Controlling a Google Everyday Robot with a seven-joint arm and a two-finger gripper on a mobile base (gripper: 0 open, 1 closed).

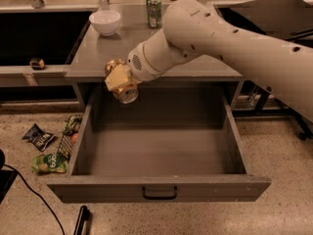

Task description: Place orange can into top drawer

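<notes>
The orange can (126, 92) is tilted with its silver end toward me, held in my gripper (117, 80) above the back left part of the top drawer. The gripper is shut on the can, with a pale finger (115, 77) across its side. The top drawer (156, 187) is a wide grey box pulled fully out, with a small black handle (159, 194) at the centre of its front panel; its inside is bare. My arm (220, 38) reaches in from the upper right over the counter.
On the grey counter (93, 58) stand a white bowl (105, 21) and a taller green can (154, 11). Snack bags (49, 163) lie on the floor left of the drawer. A black cable (29, 195) and a dark tool (80, 219) lie at the lower left.
</notes>
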